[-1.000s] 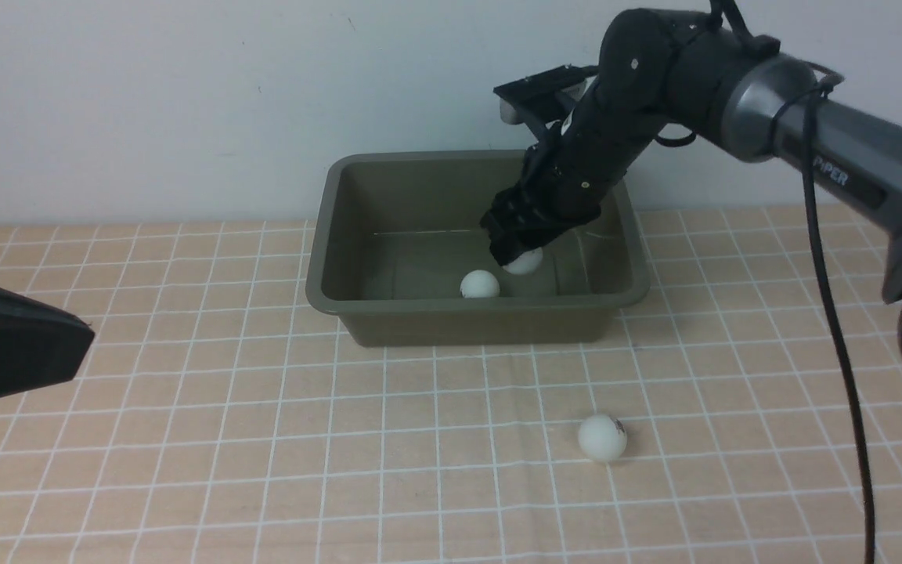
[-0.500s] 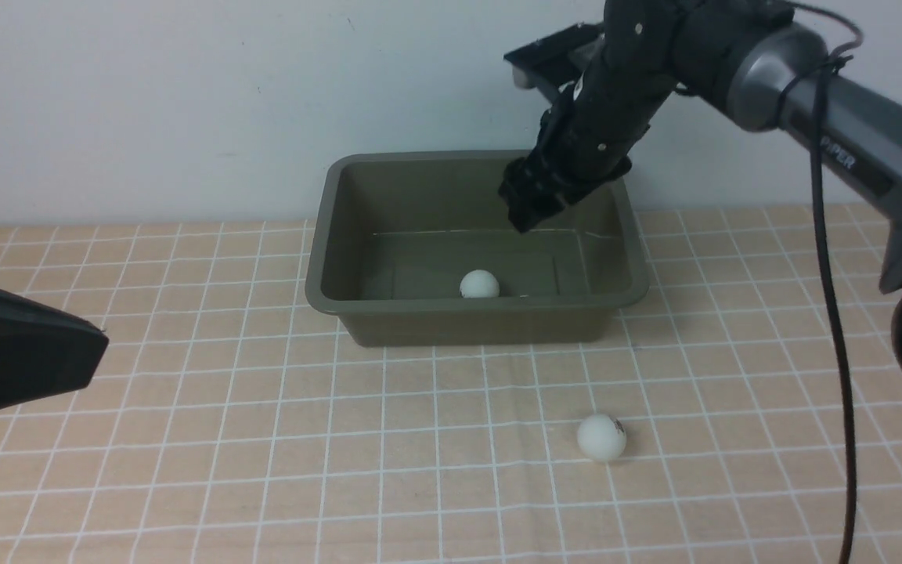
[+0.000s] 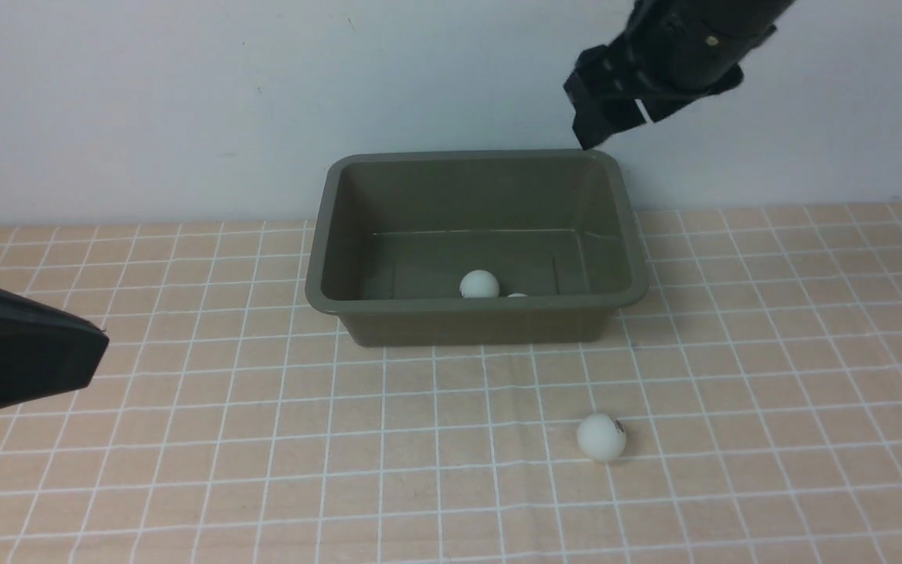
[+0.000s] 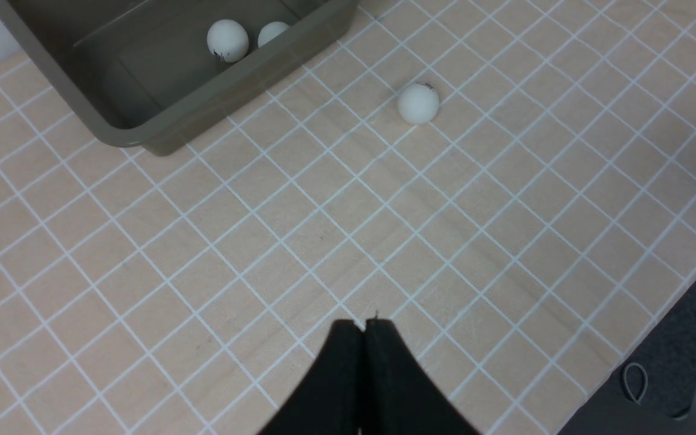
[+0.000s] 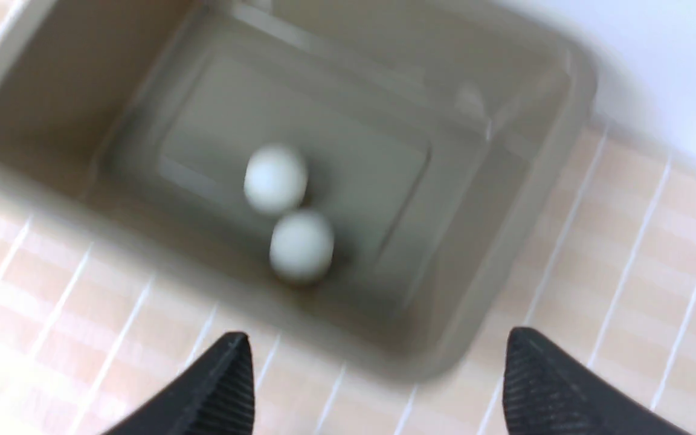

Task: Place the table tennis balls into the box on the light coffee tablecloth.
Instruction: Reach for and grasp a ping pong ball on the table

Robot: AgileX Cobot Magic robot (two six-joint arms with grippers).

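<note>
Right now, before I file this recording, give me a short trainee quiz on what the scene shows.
1. How many balls lie inside the box?
2. True or false: the right hand is shut on a ball.
3. Where is the third ball? A: on the tablecloth, in front of the box. B: behind the box. C: balanced on the box's rim.
Key: 1: two. 2: false, it is open and empty. 3: A.

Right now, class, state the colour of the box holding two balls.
Olive green, plain with no pattern; the box shows best in the front view.
</note>
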